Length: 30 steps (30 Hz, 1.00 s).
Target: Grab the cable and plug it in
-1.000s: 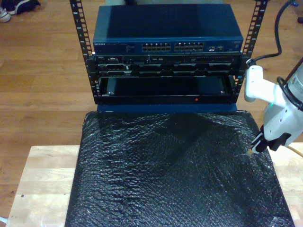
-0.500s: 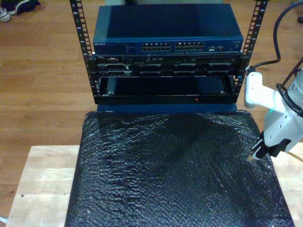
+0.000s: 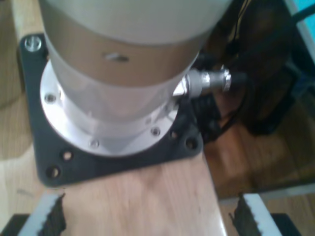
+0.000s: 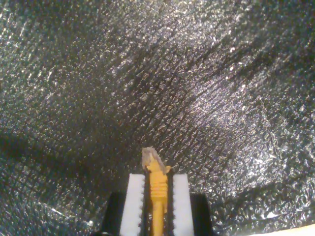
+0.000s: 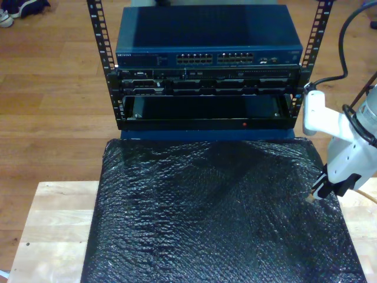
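The yellow-orange cable [image 4: 157, 196] is pinched between the white pads [image 4: 136, 201] of my second gripper [image 4: 157, 178]. Its small clear plug [image 4: 149, 157] pokes out just past the fingertips, above the black bubble-wrap mat [image 4: 147, 73]. In the exterior view my second gripper [image 5: 321, 188] hangs over the mat's edge on that view's right, with the plug [image 5: 310, 198] at its tip and a bit of cable [image 5: 370, 195] trailing behind. My first gripper [image 3: 147, 216] is open, its fingers [image 3: 47, 219] far apart over bare wood, facing an arm's round base [image 3: 113, 98].
A black rack [image 5: 206, 88] stands behind the mat, with a blue network switch [image 5: 209, 35] on top showing two banks of ports [image 5: 215, 58]. Lower units sit under it above an open bay [image 5: 206, 109]. The mat [image 5: 218, 218] covers a light wooden table [image 5: 53, 224].
My second gripper has shifted slightly down and toward the exterior view's near right edge, still holding the cable. The rack and mat are unchanged.
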{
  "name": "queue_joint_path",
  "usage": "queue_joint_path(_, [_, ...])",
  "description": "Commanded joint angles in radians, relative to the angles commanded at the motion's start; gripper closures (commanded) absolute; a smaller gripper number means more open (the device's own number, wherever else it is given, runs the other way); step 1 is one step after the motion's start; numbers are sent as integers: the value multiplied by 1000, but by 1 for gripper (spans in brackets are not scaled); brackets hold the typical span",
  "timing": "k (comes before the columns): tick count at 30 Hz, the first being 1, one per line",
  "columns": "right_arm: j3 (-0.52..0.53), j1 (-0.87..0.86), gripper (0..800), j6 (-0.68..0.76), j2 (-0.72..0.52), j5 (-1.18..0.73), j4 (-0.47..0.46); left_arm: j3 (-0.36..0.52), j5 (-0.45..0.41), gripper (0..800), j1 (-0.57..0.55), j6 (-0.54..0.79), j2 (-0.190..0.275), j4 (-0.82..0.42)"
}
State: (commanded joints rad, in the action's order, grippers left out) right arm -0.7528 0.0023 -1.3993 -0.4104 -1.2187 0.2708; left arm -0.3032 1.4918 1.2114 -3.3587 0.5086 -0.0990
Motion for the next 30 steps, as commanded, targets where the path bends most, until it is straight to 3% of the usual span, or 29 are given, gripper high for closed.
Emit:
queue_joint_path(7, [14, 0, 800, 0, 0, 2, 0, 8, -28, 0, 29, 37, 5, 0])
queue_joint_path(14, [17, 2, 800, 0, 0, 2, 2, 112, -242, 0, 137, 104, 6, -31])
queue_joint_path(17, [15, 2, 800, 0, -2, 2, 2, 126, -288, 0, 160, 120, -6, -29])
queue_joint_path(26, [8, 14, 800, -3, -2, 8, 6, 183, -384, 0, 163, 129, -8, -20])
queue_joint_path(30, [0, 26, 800, -6, -2, 14, 6, 183, -387, 0, 164, 130, -8, -20])
